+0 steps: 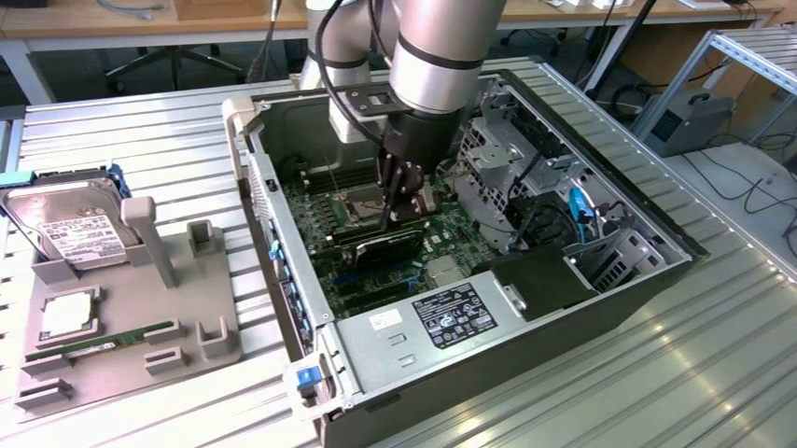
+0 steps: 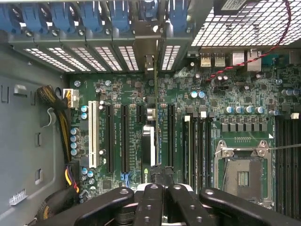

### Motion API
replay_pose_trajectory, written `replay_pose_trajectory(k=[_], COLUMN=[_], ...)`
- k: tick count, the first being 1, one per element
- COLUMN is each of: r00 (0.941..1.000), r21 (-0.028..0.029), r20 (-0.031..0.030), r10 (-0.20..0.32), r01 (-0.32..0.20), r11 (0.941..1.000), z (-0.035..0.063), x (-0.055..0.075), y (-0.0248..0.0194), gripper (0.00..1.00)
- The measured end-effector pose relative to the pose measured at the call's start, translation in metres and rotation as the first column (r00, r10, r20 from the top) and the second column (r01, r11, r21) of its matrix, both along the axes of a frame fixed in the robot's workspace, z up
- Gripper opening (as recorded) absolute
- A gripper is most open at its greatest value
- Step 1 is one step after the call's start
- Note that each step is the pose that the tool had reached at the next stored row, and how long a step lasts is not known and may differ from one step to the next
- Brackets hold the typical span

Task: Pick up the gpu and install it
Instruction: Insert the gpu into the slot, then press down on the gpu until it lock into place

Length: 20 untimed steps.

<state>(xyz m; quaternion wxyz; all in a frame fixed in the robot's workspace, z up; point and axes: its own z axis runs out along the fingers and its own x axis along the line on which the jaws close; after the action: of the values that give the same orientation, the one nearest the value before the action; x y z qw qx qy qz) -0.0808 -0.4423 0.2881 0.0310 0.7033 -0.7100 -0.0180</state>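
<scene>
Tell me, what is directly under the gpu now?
Under the gpu, held edge-on by the shut gripper, lies the motherboard with its black slots. The slot right beneath it is covered.

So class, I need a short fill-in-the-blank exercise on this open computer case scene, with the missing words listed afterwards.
1. The black gripper is shut on the flat green ____ with its black cooler block.
2. The card stands on its edge over the green ____ inside the open grey computer case.
3. The silver labelled hard drive rests on the grey holder ____ the case.
4. The square silver processor socket on the board is ____.

Missing words: gpu; motherboard; outside; empty
</scene>
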Motion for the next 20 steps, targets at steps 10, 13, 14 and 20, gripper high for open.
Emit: replay_pose_trajectory(k=[10, 13, 14, 20], r00=[1.0000, 1.0000, 1.0000, 1.0000], r21=[0.0001, 0.0000, 0.0000, -0.0003], r20=[0.0001, 0.0000, 0.0000, 0.0000], r10=[0.000, 0.000, 0.000, 0.000], r01=[0.000, 0.000, 0.000, 0.000], r11=[1.0000, 1.0000, 1.0000, 1.0000], z=[-0.0016, -0.0032, -0.0037, -0.0083], x=[-0.006, -0.017, -0.020, -0.035], y=[0.0000, 0.0000, 0.0000, -0.0004], gripper=[0.11, 0.11, 0.11, 0.11])
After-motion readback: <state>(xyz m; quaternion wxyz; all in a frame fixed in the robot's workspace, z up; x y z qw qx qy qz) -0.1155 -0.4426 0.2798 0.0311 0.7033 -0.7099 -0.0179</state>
